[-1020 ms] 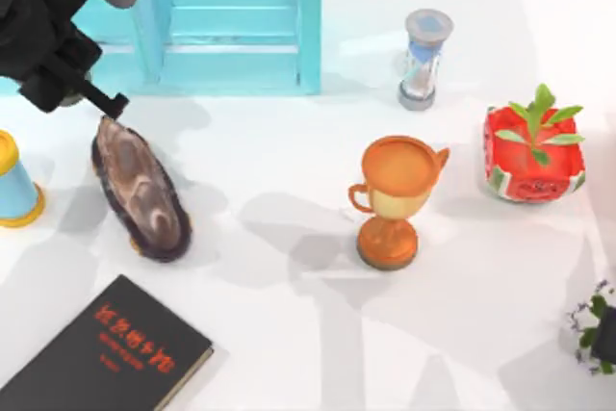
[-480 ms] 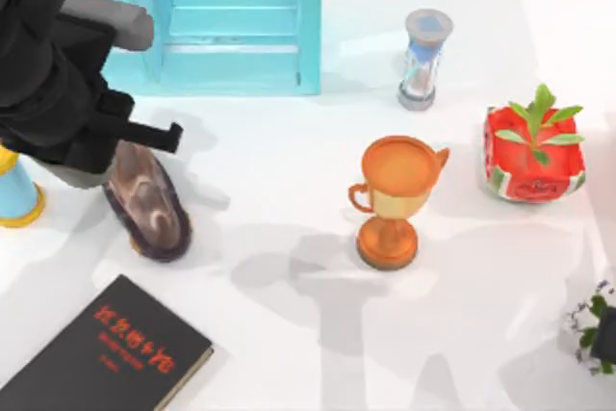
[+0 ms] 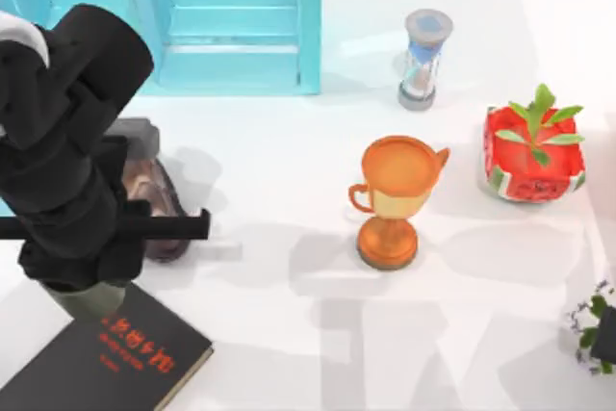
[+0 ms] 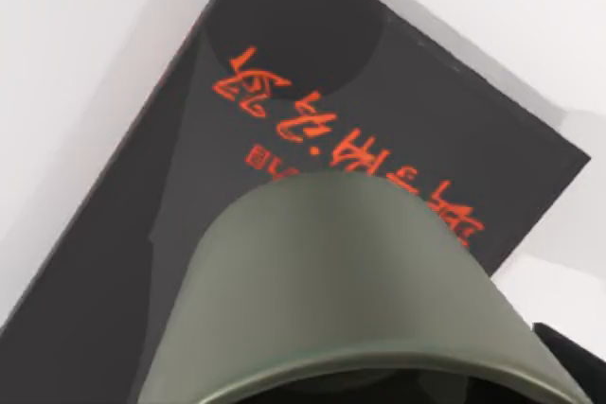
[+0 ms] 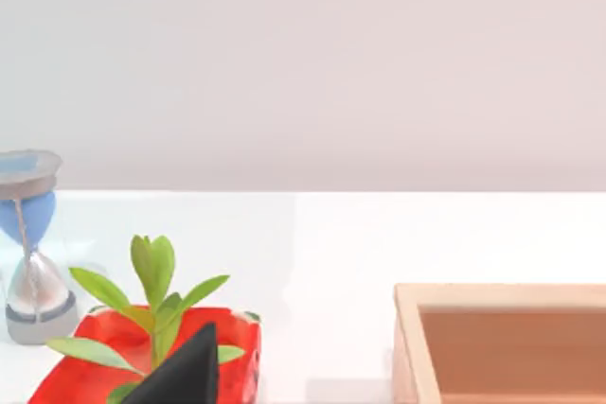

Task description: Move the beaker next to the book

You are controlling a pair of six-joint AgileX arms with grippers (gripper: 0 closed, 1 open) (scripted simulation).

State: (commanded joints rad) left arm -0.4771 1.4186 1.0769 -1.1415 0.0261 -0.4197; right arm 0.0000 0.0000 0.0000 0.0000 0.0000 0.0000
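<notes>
Top view: black book (image 3: 130,361) with red lettering flat at the table's near-left corner. Left arm (image 3: 67,141) bulked above the book's far edge, an olive-grey rounded beaker (image 3: 93,300) under it reaching to that edge. Left gripper somewhere beneath that bulk, closed on the beaker. The beaker is held above the book's far edge, with the arm covering the table just beyond the book. Brown oval thing (image 3: 164,204) partly under the arm, just past the book's far edge. Orange goblet (image 3: 393,197) well to the right of the book, red pot with a green plant (image 3: 532,159) farther right again. Hourglass (image 3: 424,57) and blue cabinet (image 3: 236,21) far beyond the book, toward the table's back. Dark little plant (image 3: 601,330) at the edge opposite the book. Left wrist view: looking straight down on the book (image 4: 142,234), its red lettering close below the olive-grey beaker (image 4: 350,290). Right wrist view: parked right arm's outlook on the hourglass (image 5: 30,262), the red pot (image 5: 85,376) and a wooden box (image 5: 502,295), with a dark pointed tip (image 5: 185,374) in front of the pot; the right gripper's grip state cannot be told.
</notes>
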